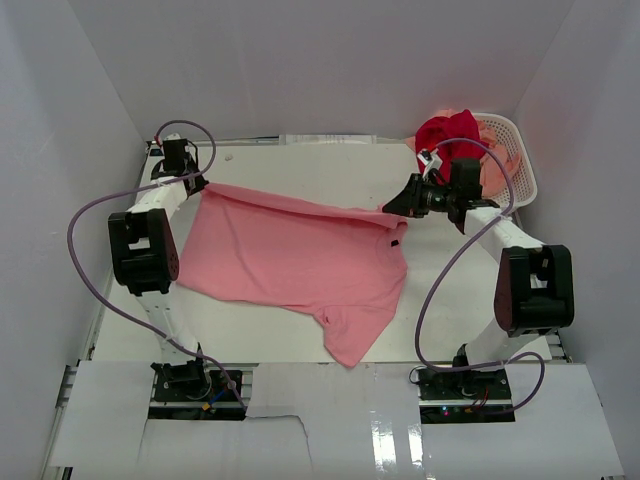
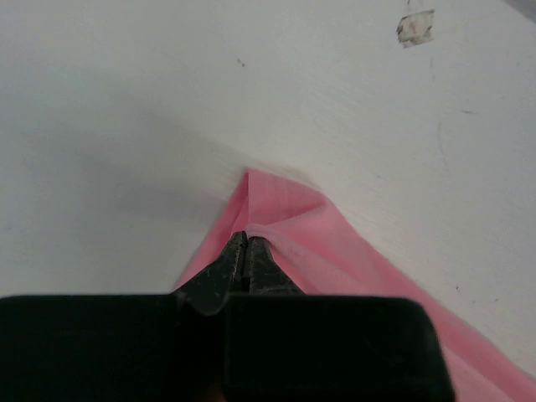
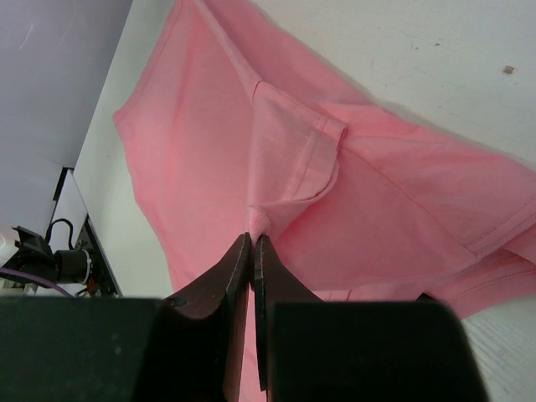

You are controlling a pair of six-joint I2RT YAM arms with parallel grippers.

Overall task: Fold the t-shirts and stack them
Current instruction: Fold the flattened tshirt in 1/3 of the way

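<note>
Left gripper (image 2: pixel 244 237) and right gripper (image 3: pixel 252 237) each pinch pink shirt (image 1: pixel 300 260) on white table (image 1: pixel 250 338); white walls (image 1: pixel 330 60), basket (image 1: pixel 520 165) far right.

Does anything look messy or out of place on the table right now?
The pink t-shirt lies crooked and rumpled, one end trailing toward the near edge. The red t-shirt is heaped over the rim of the white basket.

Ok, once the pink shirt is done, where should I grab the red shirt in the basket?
Take the red shirt by its raised crumpled top, coming straight down. It is heaped over the left rim of the basket, higher than the wall, so a pinch from above should clear the lattice and the peach shirt beside it.
</note>
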